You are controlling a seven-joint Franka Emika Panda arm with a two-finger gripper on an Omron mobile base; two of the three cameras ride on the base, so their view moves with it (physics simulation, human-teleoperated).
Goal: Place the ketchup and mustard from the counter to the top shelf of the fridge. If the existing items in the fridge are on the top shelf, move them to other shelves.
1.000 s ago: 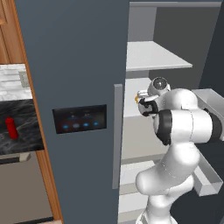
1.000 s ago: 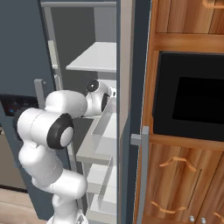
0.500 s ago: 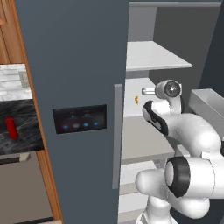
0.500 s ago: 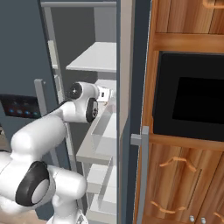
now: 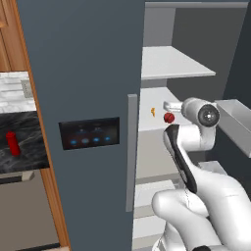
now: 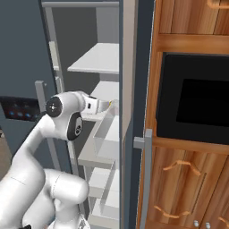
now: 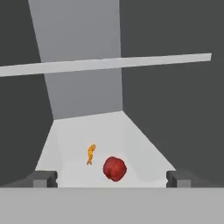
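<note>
Left base view: fridge (image 5: 83,73) stands open, its pale interior exposed at 3 o'clock of the dark door; the arm, reaching in at the second shelf level a second ago, has since drawn its wrist back outward. The gripper (image 5: 167,106) now points into the cavity at 9 o'clock of the wrist joint, just beside the red ball (image 5: 168,117), with the orange piece (image 5: 153,112) near it at 10 o'clock. Both sit on a shelf below the top shelf (image 5: 171,63), which carries nothing that can be seen. Ketchup (image 5: 12,143) stands on the counter (image 5: 22,142) at far 9 o'clock, well apart from the arm; mustard not located. Right base view: gripper (image 6: 102,105) reaches past the door edge toward 3 o'clock, under the top shelf (image 6: 96,60); a second ago it hung nearer the door frame. Hand view: fingertips (image 7: 43,178) stand wide apart, released, nothing between them; red ball (image 7: 114,169) lies ahead at 12 o'clock between the tips, orange piece (image 7: 90,154) at 11 o'clock of it. Judgement: the arm is backing away from the existing items, and they look already clear of the top shelf; bottle transfer not yet begun.
</note>
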